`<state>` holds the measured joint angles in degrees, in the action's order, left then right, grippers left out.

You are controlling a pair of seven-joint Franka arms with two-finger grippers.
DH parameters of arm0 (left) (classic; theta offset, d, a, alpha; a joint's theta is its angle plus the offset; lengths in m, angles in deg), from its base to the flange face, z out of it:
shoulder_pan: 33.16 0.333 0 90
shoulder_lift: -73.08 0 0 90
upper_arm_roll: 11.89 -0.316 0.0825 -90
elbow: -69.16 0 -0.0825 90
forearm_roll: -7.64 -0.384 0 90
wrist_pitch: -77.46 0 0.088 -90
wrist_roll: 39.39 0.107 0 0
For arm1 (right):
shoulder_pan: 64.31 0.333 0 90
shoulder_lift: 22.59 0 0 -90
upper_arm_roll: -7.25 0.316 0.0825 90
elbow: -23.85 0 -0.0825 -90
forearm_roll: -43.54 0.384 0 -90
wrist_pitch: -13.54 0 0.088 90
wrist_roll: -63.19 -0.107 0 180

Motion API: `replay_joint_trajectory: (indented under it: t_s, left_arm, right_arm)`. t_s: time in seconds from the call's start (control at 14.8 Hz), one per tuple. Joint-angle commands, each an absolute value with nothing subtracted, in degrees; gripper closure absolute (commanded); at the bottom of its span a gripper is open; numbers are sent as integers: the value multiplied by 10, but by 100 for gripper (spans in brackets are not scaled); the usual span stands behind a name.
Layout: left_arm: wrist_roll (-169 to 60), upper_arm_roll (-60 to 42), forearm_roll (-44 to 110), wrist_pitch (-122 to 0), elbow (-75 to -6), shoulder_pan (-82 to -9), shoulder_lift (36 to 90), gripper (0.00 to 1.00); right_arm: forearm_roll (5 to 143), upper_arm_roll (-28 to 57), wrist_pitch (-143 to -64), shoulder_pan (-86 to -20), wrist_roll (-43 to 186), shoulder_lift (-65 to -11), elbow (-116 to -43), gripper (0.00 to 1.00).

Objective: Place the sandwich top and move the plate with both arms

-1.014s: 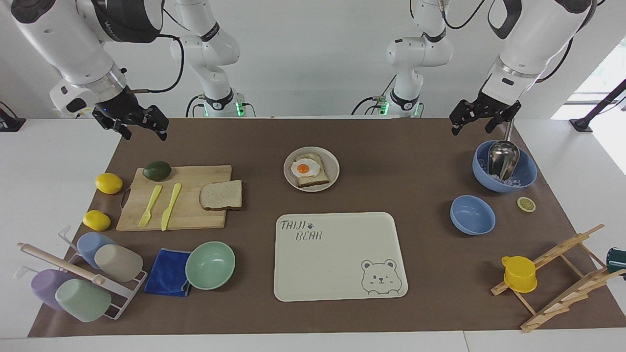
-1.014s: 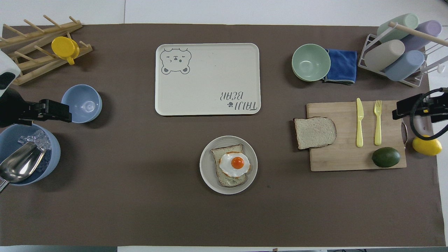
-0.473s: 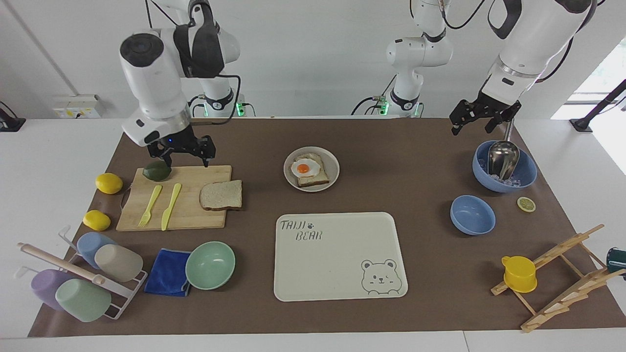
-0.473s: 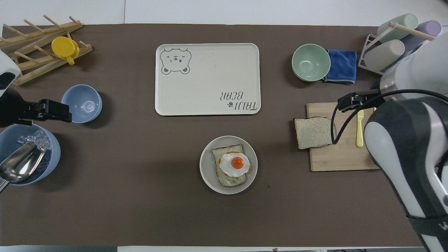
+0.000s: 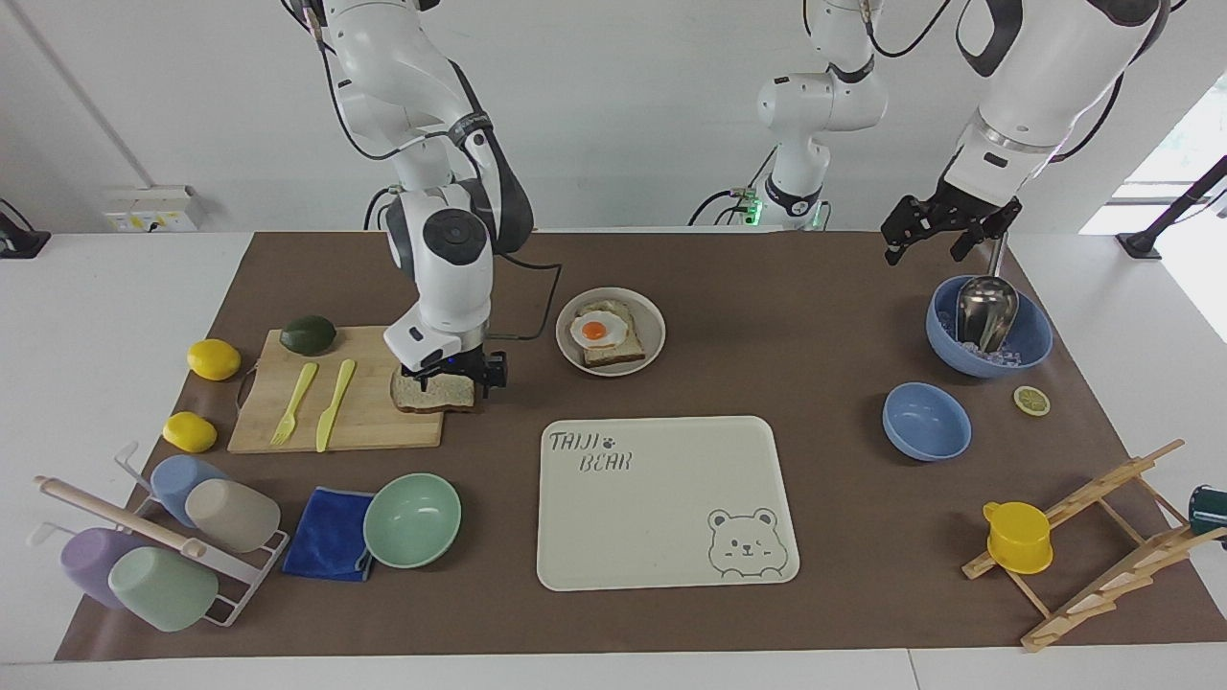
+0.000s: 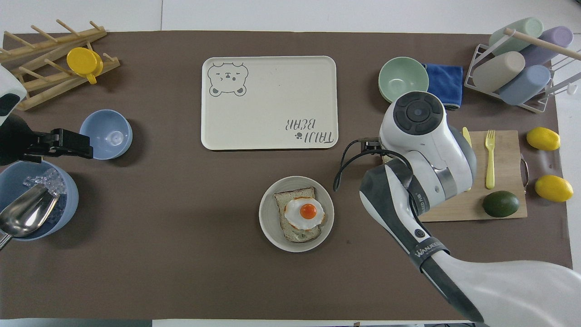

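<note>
The sandwich top [image 5: 433, 396], a pale bread slice with brown crust, lies on the wooden board's edge nearest the plate. My right gripper [image 5: 451, 372] hangs low over it, open, with a fingertip off each side of the slice; contact cannot be told. In the overhead view the right arm covers both slice and gripper. The plate [image 5: 654, 321] [image 6: 268, 213] sits mid-table and carries a toast slice with a fried egg [image 5: 596, 331]. My left gripper [image 5: 935, 240] [image 6: 75, 144] waits open above the blue bowl of ice.
The wooden board [image 5: 364, 422] also holds a yellow fork, a knife and an avocado [image 5: 308, 334], with two lemons beside it. The bear tray [image 5: 661, 537] lies farther from the robots than the plate. A mint bowl [image 5: 412, 519], blue cloth, cup rack, blue bowls and wooden rack ring the mat.
The right arm has swung in from the table's end, passed over the board and come down over the bread slice. The left arm has not moved.
</note>
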<state>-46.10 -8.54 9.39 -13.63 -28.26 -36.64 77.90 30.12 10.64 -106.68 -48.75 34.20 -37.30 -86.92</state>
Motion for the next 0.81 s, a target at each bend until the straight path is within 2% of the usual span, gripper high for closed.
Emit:
replay_joint_trajectory:
  t_s: [0.0,0.47,0.74]
  left_arm:
    - [-457,-83,95,-133,-286,-361,786,0]
    - [-457,-83,95,-133,-286,-361,786,0]
    - [-457,-83,95,-133,-286,-361,786,0]
  right_arm:
    - [288,112,-1088,-502,331,-364,-907,0]
    - [288,112,-1121,-510,327,-364,-954,0]
    - [288,112,-1121,-510,329,-367,-956,0]
